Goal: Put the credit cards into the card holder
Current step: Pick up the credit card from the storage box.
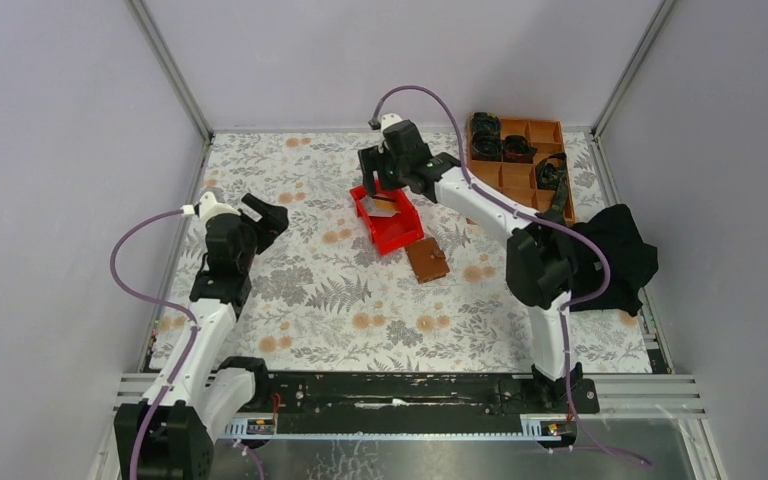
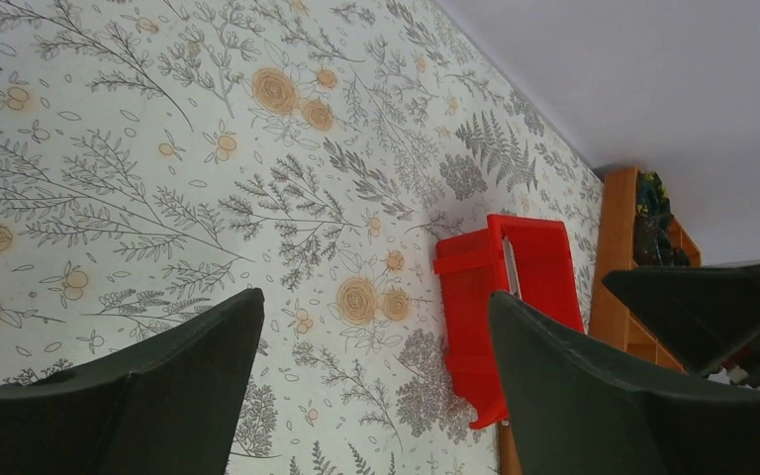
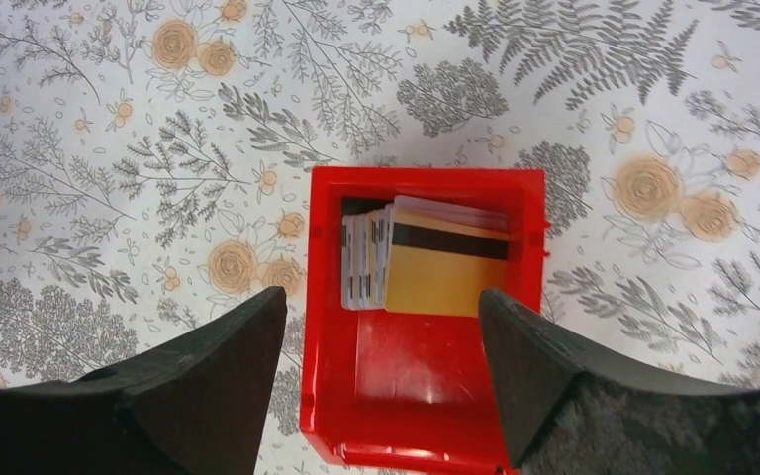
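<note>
The credit cards [image 3: 444, 280] lie stacked at the far end of a red bin [image 3: 323, 327]: a tan card with a black stripe on top, greyish ones [image 3: 361, 262] beside it. My right gripper [image 3: 381, 297] hangs open directly above the bin, holding nothing; from above it [image 1: 380, 185] is over the bin's far end. The card holder [image 1: 427, 260], a closed brown wallet, lies on the cloth just right of the bin [image 1: 397, 237]. My left gripper [image 1: 265, 215] is open and empty, raised at the left, well away from both. It [image 2: 376, 297] looks toward the bin [image 2: 475, 297].
An orange-brown compartment tray [image 1: 520, 150] with black items sits at the back right. A black cloth [image 1: 615, 255] lies at the right edge behind the right arm's elbow. The table is covered with a floral cloth [image 1: 340, 300] and fenced by walls.
</note>
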### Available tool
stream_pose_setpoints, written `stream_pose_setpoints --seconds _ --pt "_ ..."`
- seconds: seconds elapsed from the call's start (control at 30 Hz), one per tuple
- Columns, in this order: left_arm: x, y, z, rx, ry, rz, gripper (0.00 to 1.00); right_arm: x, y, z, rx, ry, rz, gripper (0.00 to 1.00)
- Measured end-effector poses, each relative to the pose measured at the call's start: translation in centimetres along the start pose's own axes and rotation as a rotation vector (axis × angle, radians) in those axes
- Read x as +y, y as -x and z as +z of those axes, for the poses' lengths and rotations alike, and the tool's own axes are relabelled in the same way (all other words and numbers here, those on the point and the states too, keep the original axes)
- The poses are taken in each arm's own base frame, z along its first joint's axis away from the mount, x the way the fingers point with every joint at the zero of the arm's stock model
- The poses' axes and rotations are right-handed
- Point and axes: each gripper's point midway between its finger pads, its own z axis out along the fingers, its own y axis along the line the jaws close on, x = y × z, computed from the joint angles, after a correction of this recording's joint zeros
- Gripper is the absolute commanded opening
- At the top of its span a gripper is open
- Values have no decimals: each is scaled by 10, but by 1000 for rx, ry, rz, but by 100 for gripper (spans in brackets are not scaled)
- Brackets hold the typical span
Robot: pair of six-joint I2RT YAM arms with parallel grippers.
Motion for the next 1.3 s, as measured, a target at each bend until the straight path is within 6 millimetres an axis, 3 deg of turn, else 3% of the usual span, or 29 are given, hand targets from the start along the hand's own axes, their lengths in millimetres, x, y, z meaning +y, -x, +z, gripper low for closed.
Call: stream_pose_setpoints --seconds 0.5,0.67,1.1,1.3 --pt "-9 -14 4 58 -39 -8 86 8 -19 57 81 47 7 74" --pt "-12 -17 3 70 -51 -9 86 8 -29 62 112 60 36 71" --pt "-19 -24 5 85 -73 -8 85 -12 -32 65 130 66 104 68" --pt "-22 -24 5 86 -80 -15 85 -11 -51 77 174 79 110 67"
